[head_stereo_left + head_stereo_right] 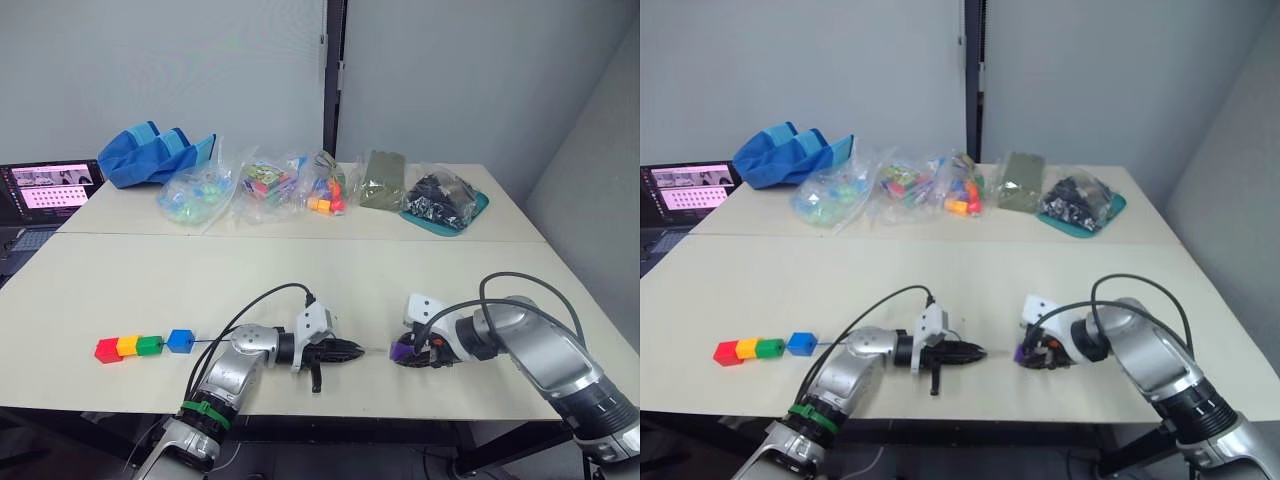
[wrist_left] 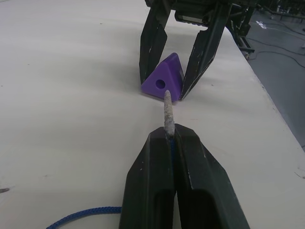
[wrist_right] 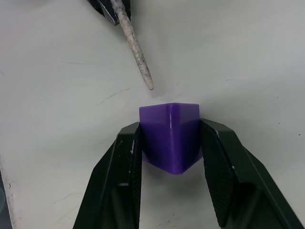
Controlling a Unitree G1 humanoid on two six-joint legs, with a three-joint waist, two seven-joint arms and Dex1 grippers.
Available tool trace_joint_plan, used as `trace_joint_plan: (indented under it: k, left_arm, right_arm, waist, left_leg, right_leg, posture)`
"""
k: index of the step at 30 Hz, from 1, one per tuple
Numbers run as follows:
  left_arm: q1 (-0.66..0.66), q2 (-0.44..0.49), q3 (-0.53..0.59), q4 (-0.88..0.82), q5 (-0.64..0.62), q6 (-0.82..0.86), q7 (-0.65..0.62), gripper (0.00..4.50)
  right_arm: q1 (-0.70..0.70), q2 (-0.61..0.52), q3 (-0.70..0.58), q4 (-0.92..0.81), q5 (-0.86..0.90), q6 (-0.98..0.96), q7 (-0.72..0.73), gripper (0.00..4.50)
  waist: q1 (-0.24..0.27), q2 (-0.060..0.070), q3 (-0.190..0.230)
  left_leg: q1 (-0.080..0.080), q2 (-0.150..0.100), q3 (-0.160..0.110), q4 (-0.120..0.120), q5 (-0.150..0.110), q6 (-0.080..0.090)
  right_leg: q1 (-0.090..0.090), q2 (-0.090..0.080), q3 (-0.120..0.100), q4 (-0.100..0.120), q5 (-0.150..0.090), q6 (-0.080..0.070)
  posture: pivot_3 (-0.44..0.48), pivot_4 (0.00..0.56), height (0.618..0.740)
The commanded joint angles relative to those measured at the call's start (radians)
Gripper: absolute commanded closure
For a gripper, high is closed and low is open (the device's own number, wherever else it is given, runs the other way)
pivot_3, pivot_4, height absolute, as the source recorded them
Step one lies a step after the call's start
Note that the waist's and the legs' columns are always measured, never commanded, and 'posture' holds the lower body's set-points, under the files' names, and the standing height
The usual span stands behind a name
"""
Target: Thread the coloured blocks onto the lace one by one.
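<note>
Pinching the lace (image 2: 167, 112) tip, left fingers (image 2: 143, 191) are clamped; right fingers (image 3: 116, 181) grip the purple block (image 3: 170, 136).

The purple block (image 3: 170, 138) is seen as smooth, slightly glossy plastic, a faint sheen running along its upright edge. The lace tip (image 2: 167, 112), just beside that block, appears rough, pale and chalky, while the blue cord (image 2: 81, 218) behind it looks braided and fibrous. The fingers (image 3: 224, 171) of the right gripper (image 3: 170, 176) are shown in black plastic with a soft gloss, and those of the left gripper (image 2: 172, 143) look alike. The table (image 1: 300, 275) under the purple block is matt, cream and lightly scuffed. Beyond that block, clear crinkled plastic bags (image 1: 255, 185) and a blue cloth bag (image 1: 155, 155) are seen.
</note>
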Motion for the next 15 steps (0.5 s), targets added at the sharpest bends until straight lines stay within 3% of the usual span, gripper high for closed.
trace_joint_plan:
  k: [1, 15]
  left_arm:
    - [-0.02, -0.004, -0.004, 0.019, 0.009, -0.012, -0.001, 4.5]
    - [-0.043, -0.057, -0.036, 0.047, 0.025, -0.033, -0.025, 4.5]
  right_arm:
    - [0.023, -0.018, 0.023, -0.013, 0.001, -0.028, 0.018, 3.25]
    - [0.024, -0.007, 0.031, -0.009, 0.0, -0.056, 0.013, 3.25]
  waist:
    - [0.0, 0.0, 0.0]
    - [0.001, 0.0, 0.0]
  left_leg:
    - [0.0, 0.0, 0.0, 0.0, 0.0, 0.0]
    - [0.0, 0.0, 0.0, 0.0, 0.0, 0.0]
  right_leg:
    - [0.0, 0.0, 0.0, 0.0, 0.0, 0.0]
    - [0.0, 0.0, 0.0, 0.0, 0.0, 0.0]
  posture:
    - [0.0, 0.15, 0.717]
    - [0.0, 0.15, 0.717]
